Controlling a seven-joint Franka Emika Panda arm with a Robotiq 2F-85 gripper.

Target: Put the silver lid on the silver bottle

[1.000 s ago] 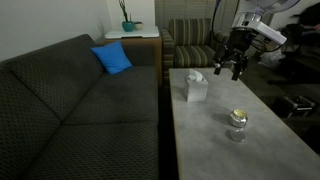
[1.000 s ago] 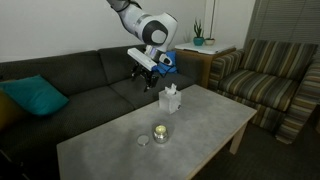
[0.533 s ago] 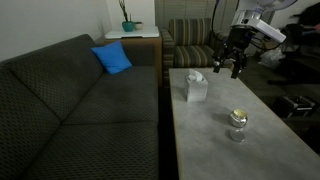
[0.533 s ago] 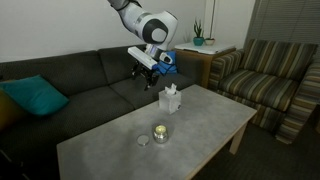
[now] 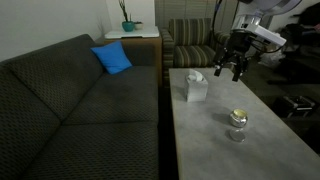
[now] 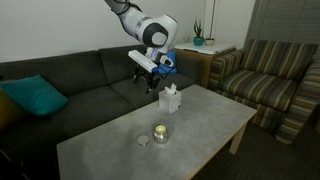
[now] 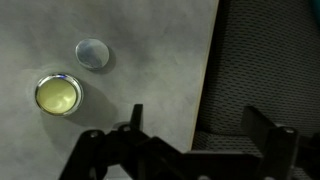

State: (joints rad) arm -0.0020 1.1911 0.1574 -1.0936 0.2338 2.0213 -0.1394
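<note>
The silver bottle point(image 6: 160, 132) stands open on the grey table, its pale yellowish mouth facing up; it also shows in the other exterior view point(image 5: 238, 122) and in the wrist view point(image 7: 57, 95). The silver lid point(image 6: 143, 141) lies flat on the table right beside it, seen as a small round disc in the wrist view point(image 7: 92, 53). My gripper point(image 6: 147, 80) is open and empty. It hangs high above the table, almost over bottle and lid point(image 5: 229, 70). In the wrist view its fingers point(image 7: 200, 128) straddle the table edge.
A white tissue box point(image 6: 170, 100) stands on the table. A dark sofa point(image 6: 70, 90) runs along the table point(image 7: 150, 40). A striped armchair point(image 6: 270, 80) stands at the table's end, with a side table holding a plant point(image 5: 128, 30).
</note>
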